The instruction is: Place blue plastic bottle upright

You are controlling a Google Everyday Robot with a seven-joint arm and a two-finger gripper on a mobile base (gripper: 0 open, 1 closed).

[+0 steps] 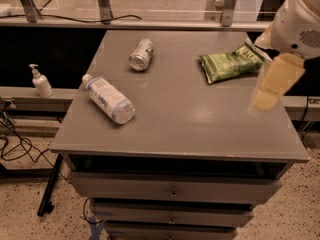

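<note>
The blue plastic bottle (108,99) lies on its side at the left of the grey cabinet top (190,124), white cap pointing to the back left. It is clear and ribbed, with a pale blue-and-white label. My gripper (272,86) hangs over the right edge of the top, below the white arm housing (300,19). It is far to the right of the bottle and holds nothing that I can see.
A silver can (141,54) lies on its side at the back, left of centre. A green chip bag (231,64) lies at the back right, close to my gripper. A white pump dispenser (40,81) stands on a low ledge to the left. Drawers sit below the top.
</note>
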